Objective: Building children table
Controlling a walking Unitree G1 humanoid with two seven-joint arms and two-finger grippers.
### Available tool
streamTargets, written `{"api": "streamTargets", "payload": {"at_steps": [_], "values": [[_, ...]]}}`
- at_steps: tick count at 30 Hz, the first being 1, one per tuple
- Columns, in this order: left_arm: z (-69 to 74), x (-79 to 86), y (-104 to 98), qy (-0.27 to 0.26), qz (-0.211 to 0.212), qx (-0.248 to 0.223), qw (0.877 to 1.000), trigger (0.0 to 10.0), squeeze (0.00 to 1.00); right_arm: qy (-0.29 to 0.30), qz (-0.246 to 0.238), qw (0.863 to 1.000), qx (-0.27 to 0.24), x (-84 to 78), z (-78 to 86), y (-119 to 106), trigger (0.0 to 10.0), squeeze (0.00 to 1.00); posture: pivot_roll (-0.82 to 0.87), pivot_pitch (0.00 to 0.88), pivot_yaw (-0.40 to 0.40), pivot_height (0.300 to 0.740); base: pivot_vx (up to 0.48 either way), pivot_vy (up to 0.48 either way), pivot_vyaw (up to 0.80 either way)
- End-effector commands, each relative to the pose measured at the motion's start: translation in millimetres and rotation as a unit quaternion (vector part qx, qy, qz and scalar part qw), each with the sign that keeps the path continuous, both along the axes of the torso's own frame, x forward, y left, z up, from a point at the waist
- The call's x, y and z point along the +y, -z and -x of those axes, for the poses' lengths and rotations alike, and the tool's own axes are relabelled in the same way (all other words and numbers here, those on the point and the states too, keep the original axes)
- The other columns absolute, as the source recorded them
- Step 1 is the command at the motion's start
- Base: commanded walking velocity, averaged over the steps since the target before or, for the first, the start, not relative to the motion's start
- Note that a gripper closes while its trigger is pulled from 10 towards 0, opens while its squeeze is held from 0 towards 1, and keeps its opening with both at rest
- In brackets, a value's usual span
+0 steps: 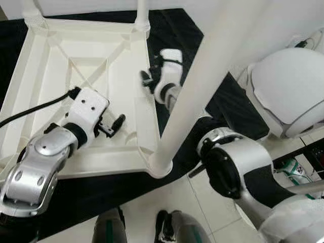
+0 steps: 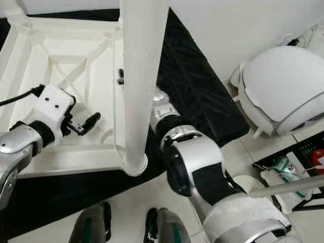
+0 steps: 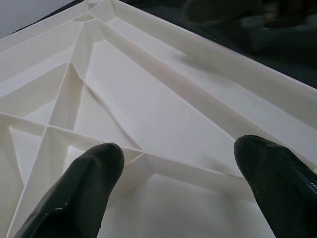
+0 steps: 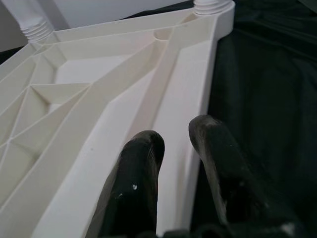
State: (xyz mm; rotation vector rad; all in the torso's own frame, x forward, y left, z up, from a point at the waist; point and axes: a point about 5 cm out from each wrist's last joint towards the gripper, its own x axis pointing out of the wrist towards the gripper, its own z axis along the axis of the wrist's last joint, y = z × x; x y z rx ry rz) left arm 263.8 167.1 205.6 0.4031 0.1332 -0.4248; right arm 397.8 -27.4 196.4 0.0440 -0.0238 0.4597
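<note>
White plastic, the upturned children's table (image 1: 101, 76) lies on a black cloth (image 1: 212, 101) on a table, one screwed-in leg (image 1: 202, 76) rising at its near right corner. Over its ribbed underside the left tool (image 1: 112, 126) hovers with fingers spread. The right tool (image 4: 173, 148) straddles the right rim, fingers narrowly parted.

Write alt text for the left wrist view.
Two black fingers of the left gripper, spread apart, hover over the ribbed white underside of the upturned tabletop. Dark cloth lies past its far edge.
</note>
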Motion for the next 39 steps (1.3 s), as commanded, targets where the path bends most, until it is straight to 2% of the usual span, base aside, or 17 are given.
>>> {"api": "streamTargets", "payload": {"at_steps": [1, 2, 5, 7, 8, 10, 13, 17, 19, 23, 25, 26, 27, 29, 31, 34, 39], "values": [[-5.3, 7.5, -0.8, -0.06, 0.003, -0.023, 0.998, 10.0, 0.02, 0.005, -0.015, 1.0, -0.001, -8.3, -0.4, 3.3, 10.0, 0.24, 0.17, 0.12, -0.098, 0.74, 0.0, 0.0, 0.0], [-8.6, 9.2, -0.7, -0.072, 0.012, -0.024, 0.997, 10.0, 0.98, 0.007, -0.022, 1.0, -0.003, -15.2, -1.1, 4.8, 10.0, 1.0, 0.17, 0.118, -0.096, 0.74, 0.0, 0.0, 0.0], [-13.4, 12.4, 0.3, -0.087, 0.027, -0.022, 0.996, 10.0, 1.0, 0.008, -0.032, 0.999, -0.013, -25.1, -1.2, 6.7, 10.0, 1.0, 0.17, 0.116, -0.094, 0.74, 0.0, 0.0, 0.0], [-17.0, 16.2, -2.5, -0.095, 0.046, -0.031, 0.994, 10.0, 1.0, 0.008, -0.04, 0.998, -0.04, -45.4, 1.1, 12.6, 10.0, 1.0, 0.15, 0.111, -0.093, 0.74, 0.0, 0.0, 0.0], [-17.0, 16.2, -2.5, -0.095, 0.046, -0.031, 0.994, 10.0, 1.0, 0.008, -0.04, 0.998, -0.04, -45.4, 1.1, 12.6, 10.0, 1.0, 0.15, 0.111, -0.093, 0.74, 0.0, 0.0, 0.0], [-17.5, 19.7, -1.6, -0.098, 0.043, -0.037, 0.994, 10.0, 1.0, 0.013, -0.048, 0.997, -0.063, -66.0, 5.7, 19.7, 10.0, 1.0, 0.15, 0.108, -0.093, 0.74, 0.0, 0.0, 0.0], [-13.7, 22.3, 0.7, -0.09, 0.045, -0.039, 0.994, 10.0, 1.0, -0.006, -0.061, 0.995, -0.083, -79.0, 13.5, 25.3, 10.0, 1.0, 0.14, 0.1, -0.087, 0.74, 0.0, 0.0, 0.0], [-11.6, 25.3, 1.1, -0.089, 0.038, -0.043, 0.994, 10.0, 1.0, -0.022, -0.068, 0.993, -0.094, -85.2, 19.5, 27.7, 10.0, 1.0, 0.13, 0.094, -0.081, 0.74, 0.0, 0.0, 0.0], [-5.3, 40.0, 0.5, -0.098, 0.022, -0.062, 0.993, 10.0, 1.0, -0.048, -0.064, 0.989, -0.125, -99.1, 42.4, 33.7, 10.0, 1.0, 0.1, 0.066, -0.057, 0.74, 0.0, 0.0, 0.0], [-4.9, 44.0, 1.6, -0.108, 0.021, -0.065, 0.992, 10.0, 1.0, -0.05, -0.068, 0.988, -0.131, -100.9, 48.6, 33.8, 10.0, 1.0, 0.1, 0.066, -0.057, 0.74, 0.0, 0.0, 0.0], [-5.0, 46.8, 3.9, -0.117, 0.018, -0.067, 0.991, 10.0, 0.97, -0.049, -0.059, 0.986, -0.149, -102.5, 56.5, 32.7, 10.0, 1.0, 0.09, 0.058, -0.052, 0.74, 0.0, 0.0, 0.0], [-4.7, 48.6, 6.4, -0.127, 0.006, -0.072, 0.989, 10.0, 0.0, -0.049, -0.059, 0.983, -0.166, -103.3, 65.5, 30.6, 10.0, 0.0, 0.08, 0.049, -0.044, 0.74, 0.0, 0.0, 0.0], [-4.3, 49.6, 8.2, -0.132, 0.011, -0.072, 0.989, 10.0, 0.0, -0.057, -0.047, 0.98, -0.183, -104.2, 75.2, 29.3, 10.0, 0.0, 0.07, 0.046, -0.036, 0.74, 0.0, 0.0, 0.0], [-4.3, 49.6, 8.2, -0.132, 0.011, -0.072, 0.989, 10.0, 0.0, -0.057, -0.047, 0.98, -0.183, -104.2, 75.2, 29.3, 10.0, 0.0, 0.07, 0.046, -0.036, 0.74, 0.0, 0.0, 0.0], [-3.5, 49.9, 9.1, -0.134, 0.017, -0.074, 0.988, 10.0, 0.0, -0.087, -0.039, 0.979, -0.183, -104.0, 84.7, 30.0, 10.0, 0.0, 0.07, 0.046, -0.03, 0.74, 0.0, 0.0, 0.0], [-1.5, 48.2, 13.6, -0.123, 0.04, -0.066, 0.989, 10.0, 0.0, -0.18, -0.023, 0.97, -0.161, -108.9, 106.7, 29.7, 10.0, 0.0, 0.05, 0.051, -0.024, 0.74, 0.0, 0.0, 0.0], [-2.8, 47.0, 15.3, -0.114, 0.046, -0.066, 0.99, 10.0, 0.0, -0.246, -0.019, 0.96, -0.135, -115.2, 122.0, 22.7, 10.0, 0.0, 0.05, 0.055, -0.023, 0.74, 0.0, 0.0, 0.0]]}}
